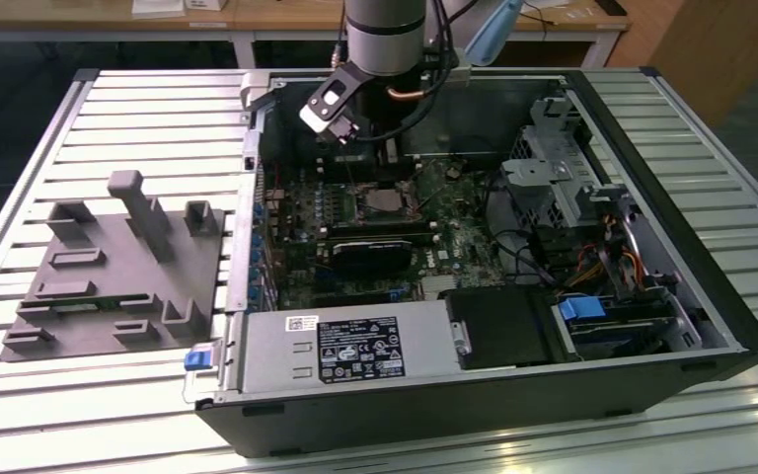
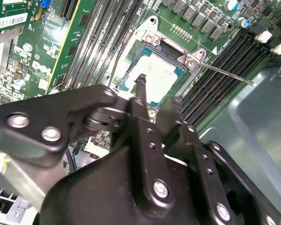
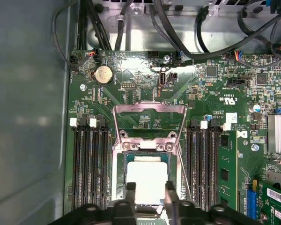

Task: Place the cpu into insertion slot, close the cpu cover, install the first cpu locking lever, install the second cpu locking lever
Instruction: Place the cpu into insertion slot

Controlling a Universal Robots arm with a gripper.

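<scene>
Exterior high overview; wrist views close above cpu (image 3: 146, 180).

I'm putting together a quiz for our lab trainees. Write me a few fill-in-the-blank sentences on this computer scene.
1. The insertion slot holds the ___.
2. The cpu cover is swung ___, off the chip.
3. The claw hangs above the cpu, holding ___.
4. The grey fixture stands at the exterior view's ___ of the computer case.
Missing: cpu; open; nothing; left.
</scene>
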